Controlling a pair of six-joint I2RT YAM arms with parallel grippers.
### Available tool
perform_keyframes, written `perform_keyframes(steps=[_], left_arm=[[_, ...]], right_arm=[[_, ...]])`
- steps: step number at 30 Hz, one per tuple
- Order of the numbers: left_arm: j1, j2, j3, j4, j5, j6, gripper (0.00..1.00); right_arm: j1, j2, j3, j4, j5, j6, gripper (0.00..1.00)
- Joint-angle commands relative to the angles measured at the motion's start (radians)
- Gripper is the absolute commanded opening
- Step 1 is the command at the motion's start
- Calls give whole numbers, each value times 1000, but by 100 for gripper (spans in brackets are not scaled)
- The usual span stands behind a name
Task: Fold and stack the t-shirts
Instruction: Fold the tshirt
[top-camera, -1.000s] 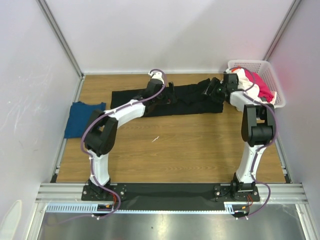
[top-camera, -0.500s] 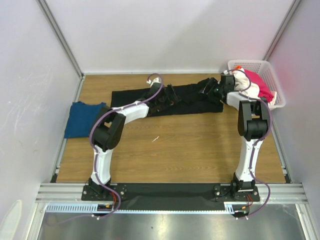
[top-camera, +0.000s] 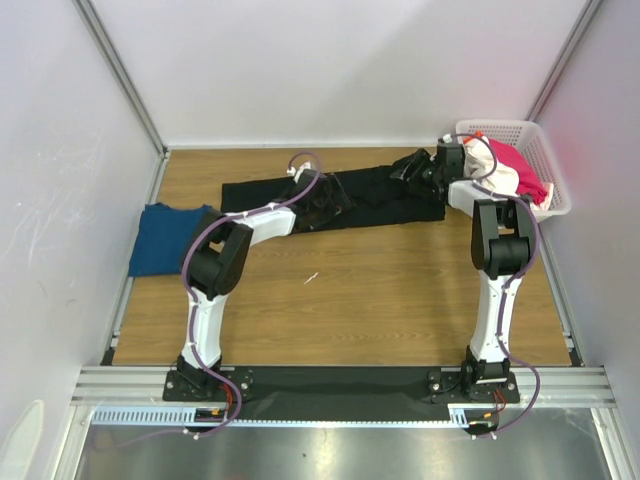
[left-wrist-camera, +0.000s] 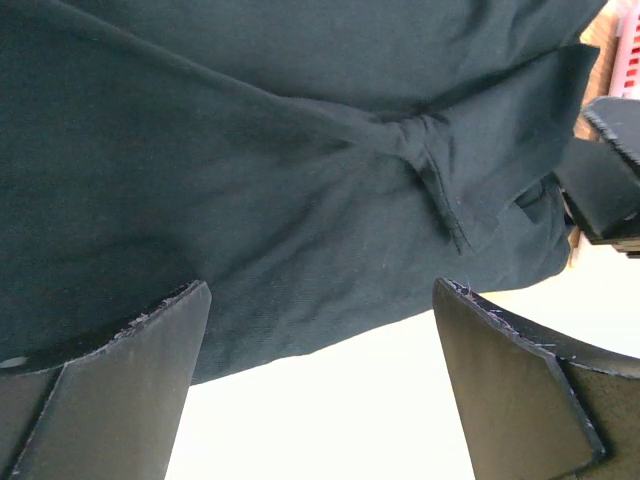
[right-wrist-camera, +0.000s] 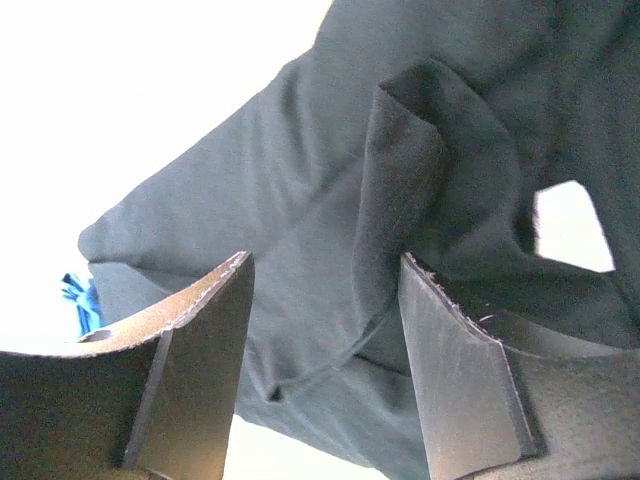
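A large black t-shirt (top-camera: 270, 200) lies spread along the back of the table. My left gripper (top-camera: 333, 197) sits over its middle. In the left wrist view the left gripper (left-wrist-camera: 320, 300) is open, the black cloth (left-wrist-camera: 250, 150) and its hem between the fingers. My right gripper (top-camera: 412, 170) is at the shirt's bunched right end. In the right wrist view the right gripper (right-wrist-camera: 325, 270) is open over a raised fold of black cloth (right-wrist-camera: 400, 170). A dark blue t-shirt (top-camera: 165, 238) lies folded at the left. White (top-camera: 490, 160) and pink-red (top-camera: 525, 178) shirts sit in the basket.
The white lattice basket (top-camera: 500, 127) stands at the back right corner, next to the right arm. White walls with metal frame posts close the table on three sides. A small white scrap (top-camera: 312, 277) lies on the wooden table (top-camera: 350, 300).
The right arm has reached slightly farther back. The right gripper moved left, away from the far right end of the black shirt; the left wrist dropped lower over the shirt's middle. The cloth's right end shifted slightly.
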Motion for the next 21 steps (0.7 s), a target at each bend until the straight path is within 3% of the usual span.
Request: perform_keyframes(steps=[1, 14, 18, 21], left_arm=[[16, 9, -8, 0, -10, -25, 100], [30, -8, -33, 16, -4, -1, 99], [30, -34, -34, 25, -4, 31, 99], [30, -55, -33, 34, -4, 59, 99]], right_arm=[[21, 15, 76, 82, -26, 36, 64], [57, 215, 503, -28, -35, 40, 67], [53, 144, 530, -117, -41, -25, 68], [56, 37, 478, -230, 40, -85, 71]])
